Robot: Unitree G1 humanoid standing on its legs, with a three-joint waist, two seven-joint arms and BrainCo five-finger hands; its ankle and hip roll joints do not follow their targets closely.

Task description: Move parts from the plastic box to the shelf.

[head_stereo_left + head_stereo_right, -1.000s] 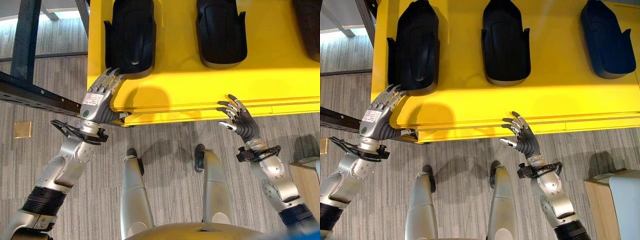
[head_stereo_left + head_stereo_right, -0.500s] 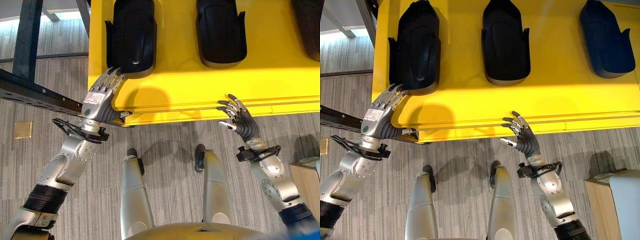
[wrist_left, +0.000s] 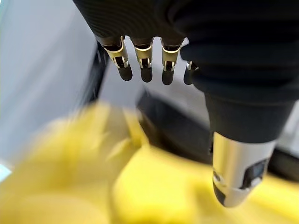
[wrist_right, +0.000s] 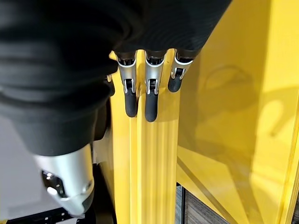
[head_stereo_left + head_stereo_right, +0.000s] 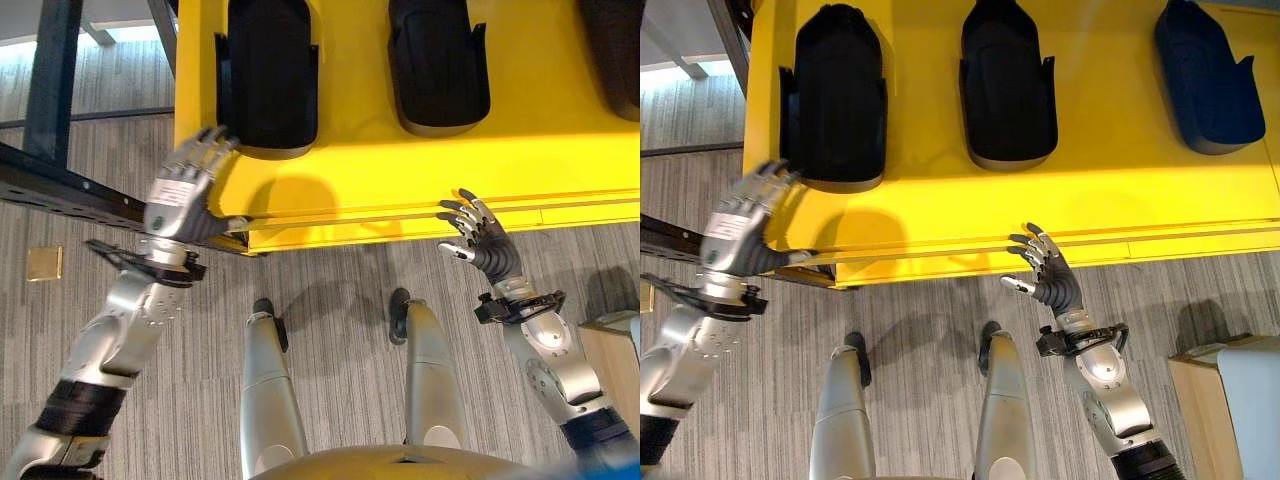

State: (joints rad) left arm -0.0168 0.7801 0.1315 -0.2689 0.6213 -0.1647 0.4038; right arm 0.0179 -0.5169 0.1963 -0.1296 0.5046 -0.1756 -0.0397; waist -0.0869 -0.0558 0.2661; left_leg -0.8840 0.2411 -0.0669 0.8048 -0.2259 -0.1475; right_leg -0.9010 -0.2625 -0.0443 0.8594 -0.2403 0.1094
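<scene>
- The yellow shelf carries three black moulded parts in a row along its far side: a left part, a middle part and a right part, each lying flat and well apart from its neighbours.
- The plastic box itself cannot be made out; a pale container corner shows on the floor by the right arm, but I cannot tell whether that is it.
- The left robot hand hangs at the shelf's near left corner, fingers straight and released, holding nothing. Its fingertips lie just beside the near end of the left part; whether they touch it cannot be told.
- The right robot hand is at the shelf's front lip, fingers spread and relaxed, also holding nothing. In the right wrist view its fingers point along the yellow ridged edge of the shelf.
- A dark metal frame rail runs past the left hand, beside the shelf corner.
- Judged from how things lie, the placing step looks done for these three parts: both hands are free and none is being carried.
- The next move probably calls for drawing both hands clear of the shelf edge, minding the left part, then turning to the box for another piece.
</scene>
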